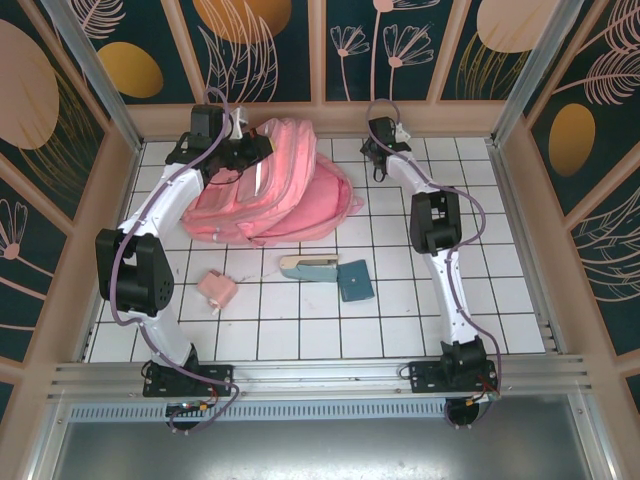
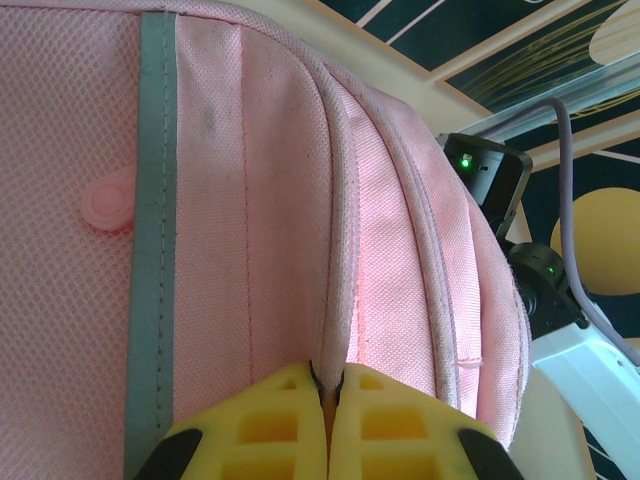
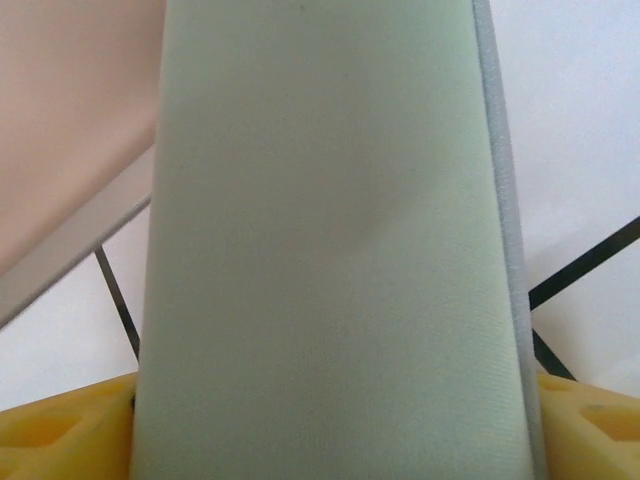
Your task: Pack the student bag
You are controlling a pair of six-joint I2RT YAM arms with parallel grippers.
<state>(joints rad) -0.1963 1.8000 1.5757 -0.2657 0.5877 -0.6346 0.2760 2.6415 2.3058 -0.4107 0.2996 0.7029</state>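
The student bag [image 1: 272, 190], a large soft pink backpack of woven fabric, lies slumped on the white tiled tabletop [image 1: 400, 325]. It is in the upper middle of the overhead view, close to the far wall. On the left of the left wrist view, a pale grey reflective strip [image 2: 157, 200] runs down the bag's front panel, with a small round pink rubber tab [image 2: 108, 204] just beside it. The left gripper [image 2: 330, 388] sits at the bottom centre of that view. Its yellow fingers [image 2: 280, 425] are closed together on a raised piped seam of the bag, pinching the fabric ridge between them.

The right gripper [image 3: 335, 440] is at the bottom of the right wrist view. Its yellow fingers [image 3: 60, 435] stand wide apart, pressed against the two long edges of a pale green flat soft-surfaced panel [image 3: 330, 250]. The panel runs up the middle of the frame, held between them over the tiles. What kind of object it is cannot be told.

Below the bag in the overhead view, three loose things lie on the tabletop. A small pink pouch [image 1: 215, 289] is at lower left. A long pale green and blue case [image 1: 310, 267] is in the centre. A dark teal square wallet [image 1: 356, 281] touches the case's right end.
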